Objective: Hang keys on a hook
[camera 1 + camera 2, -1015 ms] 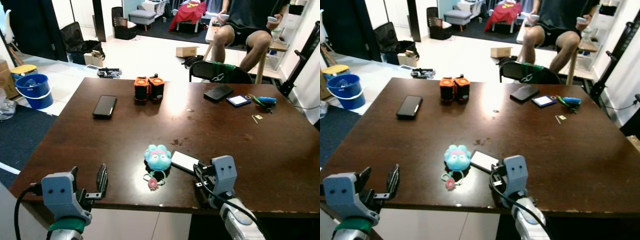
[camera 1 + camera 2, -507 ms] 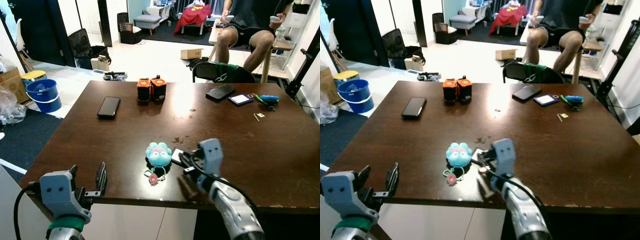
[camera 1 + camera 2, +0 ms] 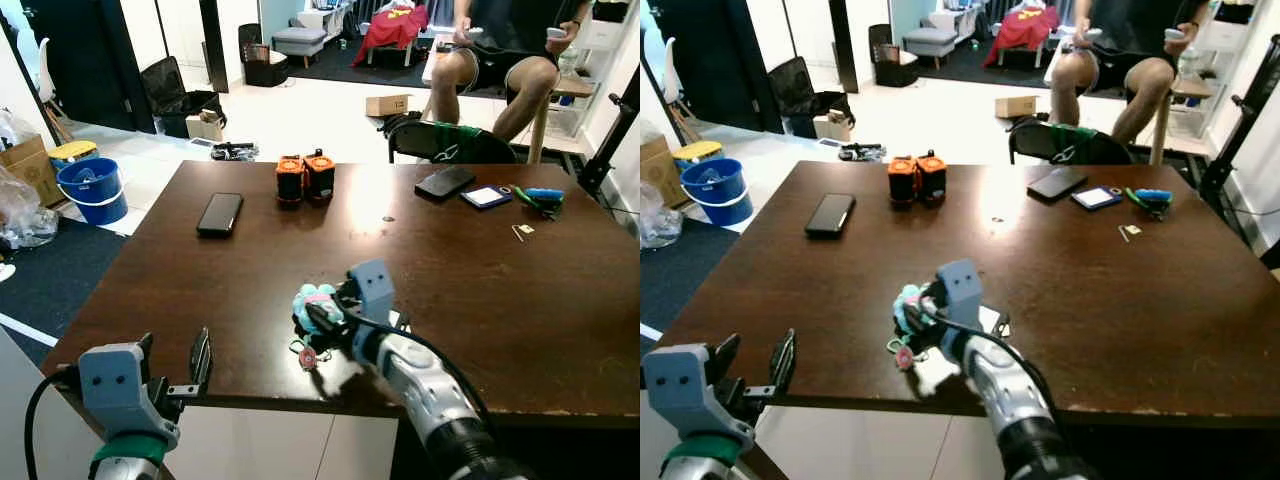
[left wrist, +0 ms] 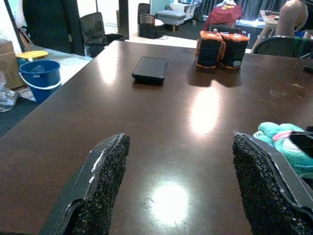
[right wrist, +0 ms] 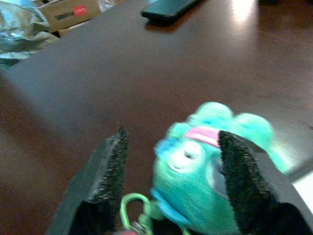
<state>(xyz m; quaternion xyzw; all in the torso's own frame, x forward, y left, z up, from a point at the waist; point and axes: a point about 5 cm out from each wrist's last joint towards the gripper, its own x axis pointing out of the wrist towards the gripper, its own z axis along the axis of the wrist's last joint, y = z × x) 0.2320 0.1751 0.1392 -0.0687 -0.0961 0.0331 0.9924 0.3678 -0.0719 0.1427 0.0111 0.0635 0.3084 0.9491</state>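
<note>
Around the teal plush keychain [image 5: 210, 161], right claw [image 5: 171, 191] spread wide.

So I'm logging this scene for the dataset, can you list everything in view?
dark brown wooden table: one, centre
teal plush keychain toy: one, near edge
black smartphone: one, table's left
orange-and-black canisters: two, far side
black wallet: one, far right
blue plastic bucket: one, floor left
cardboard boxes: several, floor beyond and left
seated person: one, behind table
right gripper: open, around the toy
left gripper: open, at near left edge
</note>
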